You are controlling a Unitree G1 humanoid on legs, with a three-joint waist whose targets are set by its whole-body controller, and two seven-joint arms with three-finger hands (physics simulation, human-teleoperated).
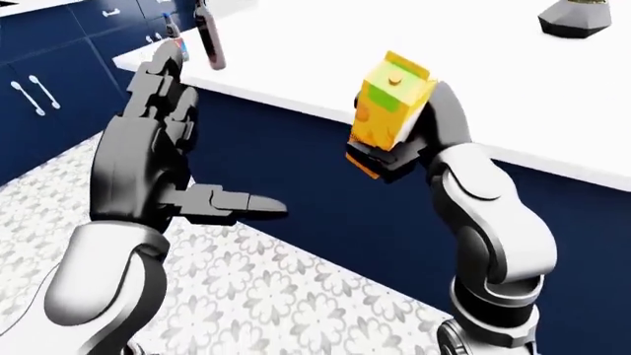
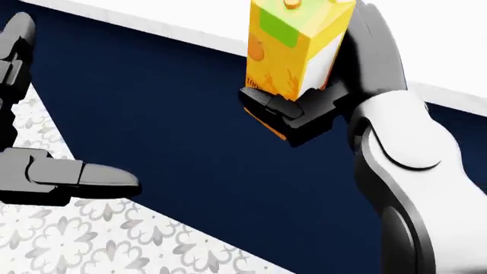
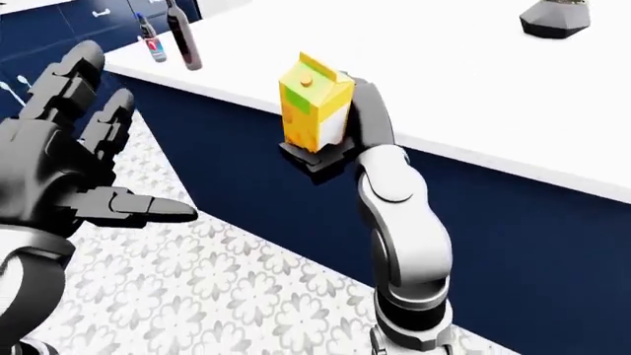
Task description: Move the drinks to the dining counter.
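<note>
Right hand is clamped on the juice carton: dark fingers wrap its lower part, carton upright with a slight tilt, yellow-orange body, green panel near the top, small round cap. In the right-eye view it sits at about 12 o'clock from the right forearm, held up at the edge of the white counter, overlapping the counter lip and the navy front panel beneath. Can't tell whether its base touches the countertop.

Left hand is empty, fingers spread apart and pointing up toward 12 o'clock, thumb sticking out toward 3 o'clock. It hangs over the patterned floor, well apart from the carton, at roughly 9 o'clock from it in the left-eye view.

On the counter at about 10 o'clock from the carton in the right-eye view: a dark bottle and a smaller bottle with a red-and-white label, just beside each other. A dark faceted object sits on the counter at 1 o'clock, top edge of view. Navy cabinets with light handles at upper left.
</note>
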